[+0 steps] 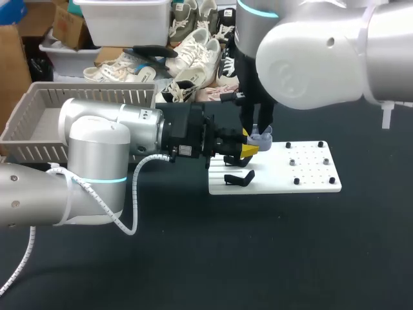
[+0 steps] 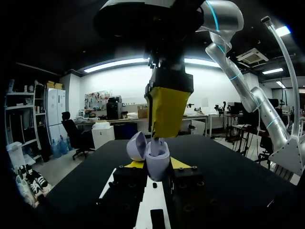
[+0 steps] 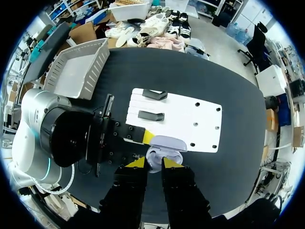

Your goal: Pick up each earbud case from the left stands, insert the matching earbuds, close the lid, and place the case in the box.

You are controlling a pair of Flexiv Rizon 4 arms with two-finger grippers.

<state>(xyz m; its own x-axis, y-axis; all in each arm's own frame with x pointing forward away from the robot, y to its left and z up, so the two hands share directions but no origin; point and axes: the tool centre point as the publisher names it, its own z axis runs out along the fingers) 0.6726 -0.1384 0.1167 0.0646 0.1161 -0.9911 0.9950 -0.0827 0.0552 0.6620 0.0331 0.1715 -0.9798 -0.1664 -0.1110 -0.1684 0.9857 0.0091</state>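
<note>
My left gripper (image 1: 250, 150) is shut on the base of a lavender earbud case (image 1: 261, 135), holding it just above the white stand board (image 1: 277, 175). The case (image 2: 157, 161) sits between the left fingertips (image 2: 135, 164) with its lid (image 2: 138, 145) swung open to one side. My right gripper (image 2: 164, 133) comes straight down from above, its yellow fingers close together over the open case. A small pale earbud (image 2: 157, 141) shows at their tips, right at the case mouth. In the right wrist view the case (image 3: 164, 143) lies directly under my right gripper (image 3: 153, 163).
Two black stands (image 1: 239, 178) (image 1: 235, 160) sit on the board's left part, and small black pegs (image 1: 308, 163) dot its right part. A grey basket (image 1: 39, 123) stands at the back left of the dark table. Shoes are piled beyond the far edge.
</note>
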